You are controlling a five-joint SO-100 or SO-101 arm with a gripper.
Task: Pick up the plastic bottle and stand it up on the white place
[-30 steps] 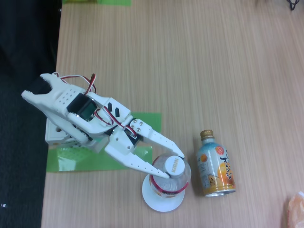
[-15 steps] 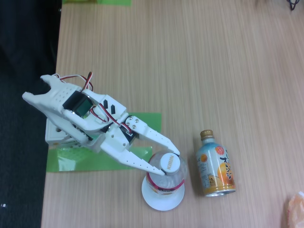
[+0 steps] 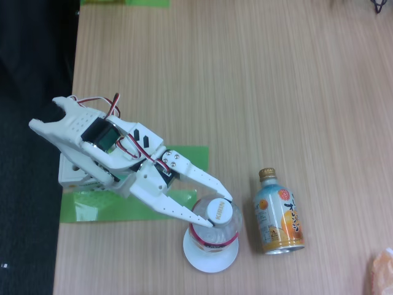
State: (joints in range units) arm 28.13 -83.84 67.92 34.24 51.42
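In the fixed view, the white arm [image 3: 104,147] reaches from the table's left edge toward four o'clock, its base sitting on a green tape strip [image 3: 123,203] that seems to mark where the robot belongs. The gripper [image 3: 216,212] stands with its two fingers on either side of the plastic bottle [image 3: 216,230], just below the white cap [image 3: 219,210], one finger at about one o'clock of the cap and the other at about eight. They appear closed on the bottle's shoulder, though whether they press firmly cannot be told from above. The bottle stands upright, cap toward the camera, its pink label band showing, on the white place [image 3: 199,258], whose rim shows at six to eight o'clock of the bottle. Holding it high near the neck likely keeps it steady while it settles. To the right, at three o'clock of the bottle and apart from it, lies the metal bottle-can [image 3: 279,215], gold cap pointing toward twelve. The placing looks nearly done; letting go remains.
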